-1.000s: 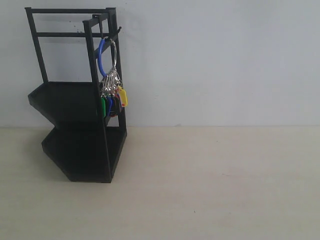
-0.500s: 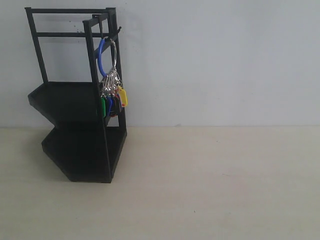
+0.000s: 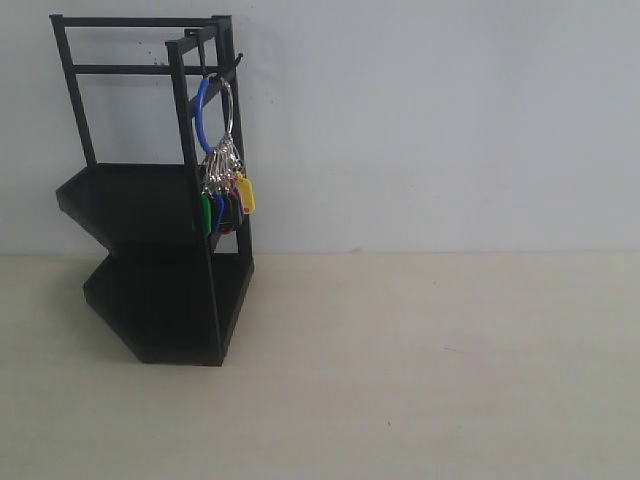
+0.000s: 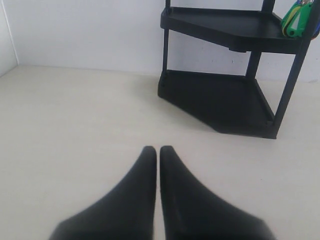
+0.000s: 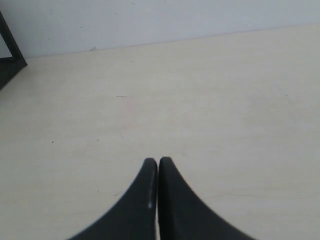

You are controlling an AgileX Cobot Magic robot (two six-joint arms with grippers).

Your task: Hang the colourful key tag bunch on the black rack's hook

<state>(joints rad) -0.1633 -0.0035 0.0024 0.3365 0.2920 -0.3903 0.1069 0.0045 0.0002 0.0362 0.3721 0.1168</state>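
The black rack stands at the left of the table against the wall. From the hook at its top right corner hangs the colourful key tag bunch, with its silver ring and blue loop over the hook and the tags dangling beside the upright. In the left wrist view the rack shows ahead, with green tags at its corner. My left gripper is shut and empty above the table. Over bare table, my right gripper is shut and empty too. Neither arm shows in the exterior view.
The pale wooden table runs to a white wall behind. A corner of the rack's base shows in the right wrist view.
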